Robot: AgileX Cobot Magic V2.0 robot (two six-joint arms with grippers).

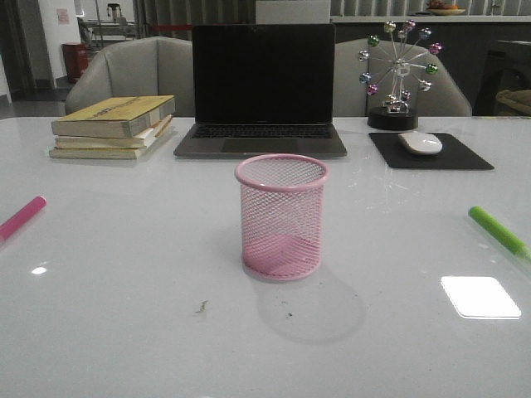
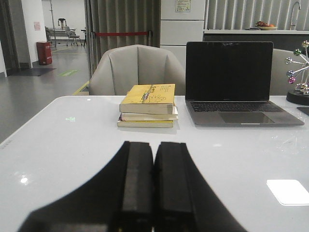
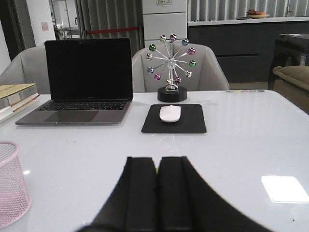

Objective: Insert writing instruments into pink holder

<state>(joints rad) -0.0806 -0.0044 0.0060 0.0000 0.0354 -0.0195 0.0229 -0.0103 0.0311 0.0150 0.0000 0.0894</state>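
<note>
The pink holder (image 1: 281,217) stands upright and empty in the middle of the white table; its edge also shows in the right wrist view (image 3: 9,183). A hot pink marker (image 1: 21,217) lies flat at the table's left edge. A lime green marker (image 1: 496,230) lies flat near the right edge. Neither arm shows in the front view. My left gripper (image 2: 154,145) is shut with nothing between its fingers, hovering over bare table. My right gripper (image 3: 158,160) is also shut and empty; a sliver of the green marker (image 3: 156,170) peeks through behind its fingertips.
Behind the holder stands an open laptop (image 1: 261,91). A stack of books (image 1: 114,126) lies at the back left. A white mouse (image 1: 421,143) on a black pad (image 1: 465,157) and a ferris-wheel ornament (image 1: 397,75) are at the back right. Grey chairs stand beyond the table.
</note>
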